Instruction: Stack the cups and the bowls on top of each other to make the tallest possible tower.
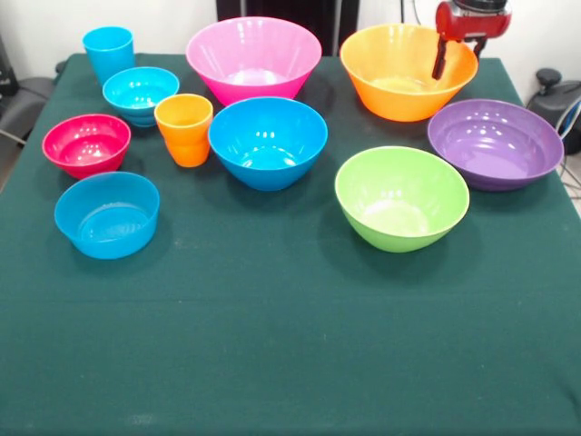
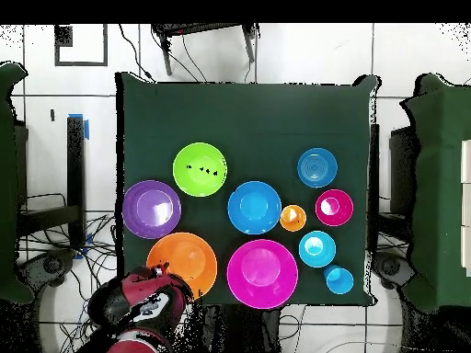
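A: Hand [image 1: 441,56]?
B: Top right in the front view, red housing, one dark finger [image 1: 440,58] hanging over the far rim of the orange bowl [image 1: 399,95]. It's open. It holds nothing that I can see. Overhead it sits at the worktop [image 2: 248,119] edge just beside that bowl.
A: Neighbours of the orange bowl?
B: Front view: pink bowl [image 1: 254,59] to its left, purple bowl [image 1: 495,145] just below and right, green bowl [image 1: 402,198] nearer the camera, beside the purple one.
A: Middle?
B: Big blue bowl [image 1: 268,143], with the orange cup [image 1: 184,129] right against its left side.
A: Left side?
B: Light blue cup [image 1: 109,53] at the far left corner, a small light blue bowl [image 1: 140,94] just in front of it, red bowl [image 1: 86,143] further left, and a second small blue bowl [image 1: 107,214] nearest the camera.
A: Any tower?
B: None. Everything stands upright and separately on the green cloth, nothing nested.
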Available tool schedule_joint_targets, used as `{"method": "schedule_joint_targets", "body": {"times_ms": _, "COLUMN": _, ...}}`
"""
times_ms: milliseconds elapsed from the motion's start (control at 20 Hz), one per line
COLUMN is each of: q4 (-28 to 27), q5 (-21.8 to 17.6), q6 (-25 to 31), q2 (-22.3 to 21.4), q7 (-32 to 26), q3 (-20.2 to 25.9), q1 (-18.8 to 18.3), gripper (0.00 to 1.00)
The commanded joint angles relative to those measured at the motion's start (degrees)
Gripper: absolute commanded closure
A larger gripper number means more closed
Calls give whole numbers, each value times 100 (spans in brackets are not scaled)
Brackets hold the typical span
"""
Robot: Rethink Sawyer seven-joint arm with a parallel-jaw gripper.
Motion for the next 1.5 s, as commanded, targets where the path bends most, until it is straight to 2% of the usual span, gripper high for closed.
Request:
{"method": "schedule_joint_targets", "body": {"times_ms": 50, "q4": -288, "q5": 162, "q6": 219, "q2": 39, "q7": 941, "q3": 234, "q1": 72, "gripper": 0}}
{"method": "schedule_joint_targets", "body": {"times_ms": 1050, "q4": -403, "q5": 424, "q6": 746, "q2": -287, "q7": 1003, "q3": 285, "q1": 240, "gripper": 0}}
{"method": "schedule_joint_targets", "body": {"times_ms": 1500, "q4": -387, "q5": 499, "q6": 1107, "q2": -517, "q7": 967, "q3": 126, "q1": 391, "gripper": 0}}
